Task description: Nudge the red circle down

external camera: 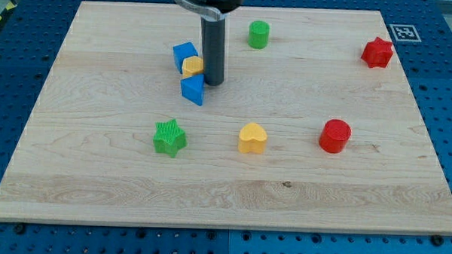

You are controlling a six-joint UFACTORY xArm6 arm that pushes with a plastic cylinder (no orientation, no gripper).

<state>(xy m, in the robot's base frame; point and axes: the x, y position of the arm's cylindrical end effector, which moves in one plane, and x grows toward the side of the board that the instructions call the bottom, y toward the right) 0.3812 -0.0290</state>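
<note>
Tip of bare rod, grasping nothing, beside yellow block, far up-left of red circle: approach circle from above, then push gently downward.

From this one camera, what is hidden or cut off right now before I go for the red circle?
- My tip: whether it touches the yellow block cannot be told.
- Yellow block: its shape is unclear, wedged between the two blue blocks.
- Arm: cut off by the view's top.
- Red circle: fully visible.
</note>
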